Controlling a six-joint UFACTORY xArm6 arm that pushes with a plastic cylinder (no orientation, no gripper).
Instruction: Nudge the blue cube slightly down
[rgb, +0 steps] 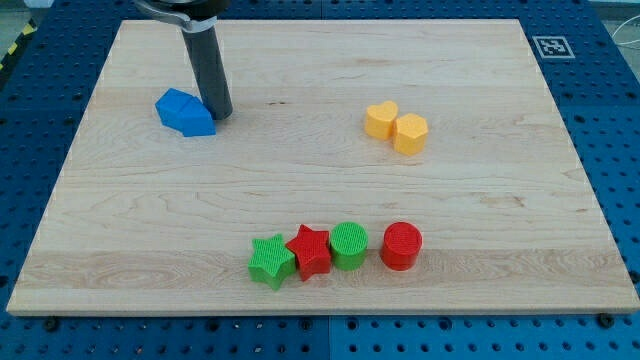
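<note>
Where the board's upper left lies, my tip (220, 114) rests against the right side of the blue triangle (185, 112), touching it; it is a bare rod with nothing that opens or clamps; yellow blocks (396, 126) sit upper right; green and red blocks (335, 250) line the bottom.

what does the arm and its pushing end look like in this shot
Only the lowest part shows: a straight, smooth, dark grey rod hanging from a black rounded collar at the view's top edge. No cables or markings are visible. My tip is plain and blunt, just to the view's right of the blue block.
</note>
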